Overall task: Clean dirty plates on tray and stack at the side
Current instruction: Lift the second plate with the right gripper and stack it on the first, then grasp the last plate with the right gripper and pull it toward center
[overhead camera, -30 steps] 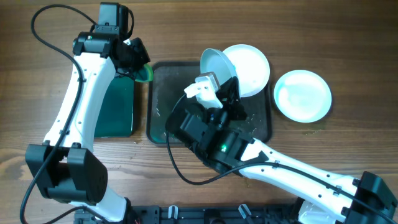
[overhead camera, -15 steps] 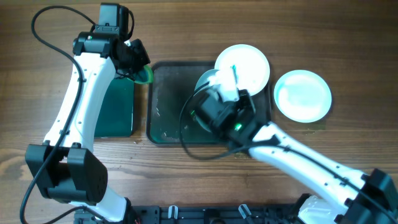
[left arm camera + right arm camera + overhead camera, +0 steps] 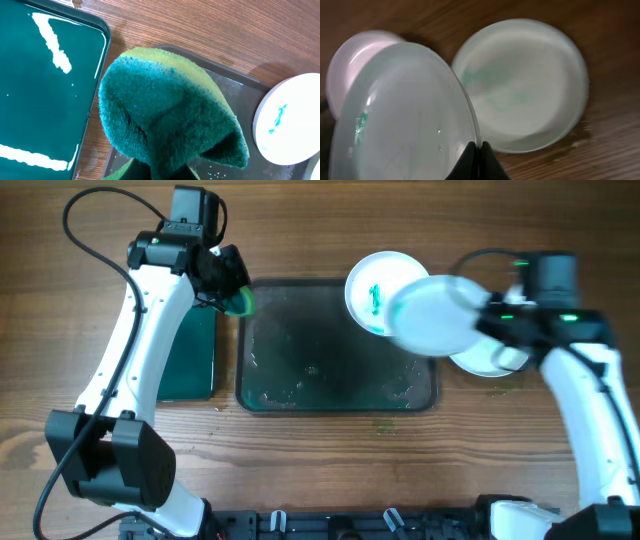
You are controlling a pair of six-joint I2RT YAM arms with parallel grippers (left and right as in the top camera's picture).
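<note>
My right gripper (image 3: 479, 150) is shut on the rim of a white plate (image 3: 432, 316) (image 3: 400, 115) and holds it in the air between the dark grey tray (image 3: 300, 380) and a white plate (image 3: 500, 360) (image 3: 525, 82) lying on the table to the right. A third plate (image 3: 370, 285) (image 3: 287, 120) with a teal smear sits at the tray's far right corner. My left gripper (image 3: 235, 295) is shut on a green sponge (image 3: 165, 112) above the tray's far left corner.
A smaller black tray with green inside (image 3: 190, 360) (image 3: 40, 85) lies left of the grey tray. The grey tray's floor shows water drops. Wooden table all round.
My right arm has swung from over the tray far to the right, carrying the plate towards the plate on the table. The left arm with the sponge shifted slightly right.
</note>
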